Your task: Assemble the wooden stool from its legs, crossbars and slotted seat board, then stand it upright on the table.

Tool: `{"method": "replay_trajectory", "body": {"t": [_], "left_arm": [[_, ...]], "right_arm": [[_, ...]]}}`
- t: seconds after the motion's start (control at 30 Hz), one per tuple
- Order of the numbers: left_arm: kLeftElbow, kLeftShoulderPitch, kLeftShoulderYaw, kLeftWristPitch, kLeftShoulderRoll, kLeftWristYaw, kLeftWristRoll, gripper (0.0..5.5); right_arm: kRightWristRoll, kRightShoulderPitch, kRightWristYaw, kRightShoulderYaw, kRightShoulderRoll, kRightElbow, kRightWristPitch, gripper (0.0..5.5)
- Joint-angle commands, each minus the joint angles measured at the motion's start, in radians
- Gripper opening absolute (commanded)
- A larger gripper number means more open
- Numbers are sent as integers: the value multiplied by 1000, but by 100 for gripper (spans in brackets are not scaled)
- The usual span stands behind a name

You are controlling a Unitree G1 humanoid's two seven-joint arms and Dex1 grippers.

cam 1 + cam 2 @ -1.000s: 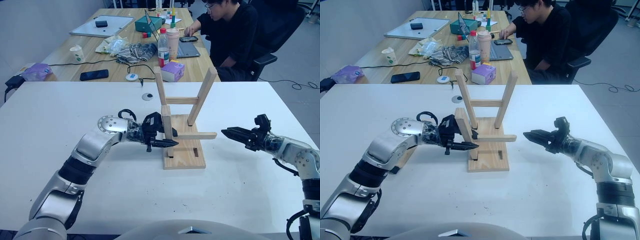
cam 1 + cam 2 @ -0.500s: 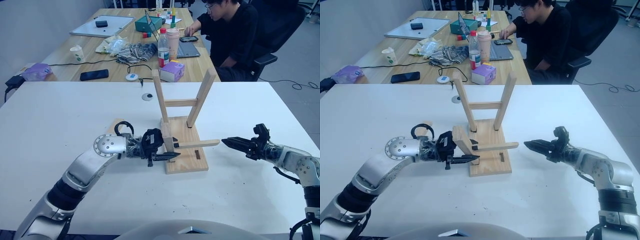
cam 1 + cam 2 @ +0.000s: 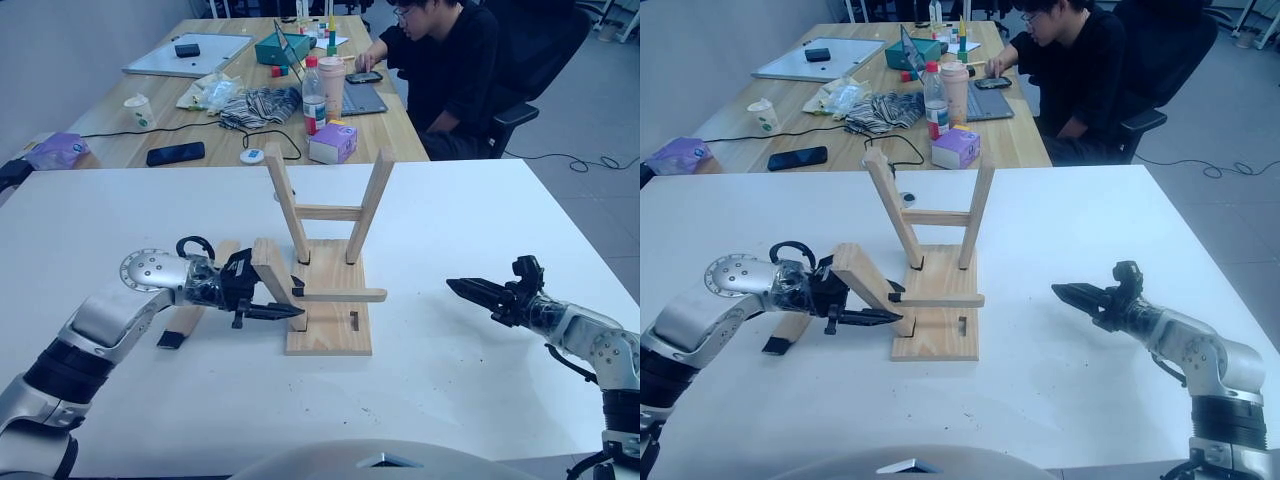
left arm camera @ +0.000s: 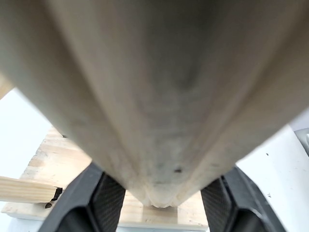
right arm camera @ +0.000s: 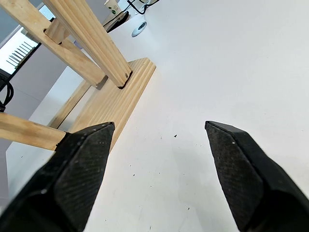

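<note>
Left claw [image 3: 268, 310] clamped on tilted light wooden leg [image 3: 270, 272] at near-left corner of slotted pale wood seat board [image 3: 330, 330], flat mid white bench [image 3: 470, 210]. Right claw [image 3: 468, 290] fingers apart, well right of board.

Seat board [image 3: 328, 325]: pale bare wood, matt, grain visible, long edge ridged.
Legs [image 3: 288, 205] standing in it and crossbar [image 3: 340, 295] over it: same unvarnished wood.
Tilted leg [image 3: 268, 272] at its left edge: sanded smooth, corners rounded.
Left gripper [image 3: 290, 302] and right gripper [image 5: 158, 126]: black pads [image 5: 84, 169], matt, finely textured.
Table [image 3: 470, 220] beneath it: white, smooth, matt, a few dark specks.
</note>
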Motion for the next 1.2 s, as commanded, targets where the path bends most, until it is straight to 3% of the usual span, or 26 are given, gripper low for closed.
{"method": "replay_trajectory", "body": {"t": [0.03, 0.33, 0.37, 0.53, 0.7, 0.8, 0.87, 1.03, 1.2], "left_arm": [[234, 302, -272, 195, 44, 103, 323, 203], [144, 179, -184, 219, 42, 111, 236, 203], [145, 148, -150, 230, 52, 96, 201, 240], [188, -16, 26, 286, 53, 15, 114, 309], [179, -3, 116, 275, 120, -59, 150, 385], [286, 18, 196, 270, 123, 37, 210, 385], [360, 25, 285, 233, 63, 133, 209, 385], [330, 180, 450, 375, -74, 295, 118, 385], [375, 254, 472, 377, -157, 380, 155, 385]], "right_arm": [[-15, -58, 10, 9, -26, 19, 5, 345], [-19, -59, -20, -2, 9, 25, -19, 345], [-18, -56, -25, -7, 16, 25, -24, 345], [-12, -35, -47, -5, 54, 5, -36, 345], [-8, -11, -71, -13, 82, -17, -47, 345], [-6, 22, -82, -31, 98, -32, -60, 345], [-7, 42, -91, -43, 105, -41, -68, 345], [-2, 64, -105, -51, 115, -55, -75, 345], [-12, 35, -104, -52, 105, -37, -67, 345]]}}
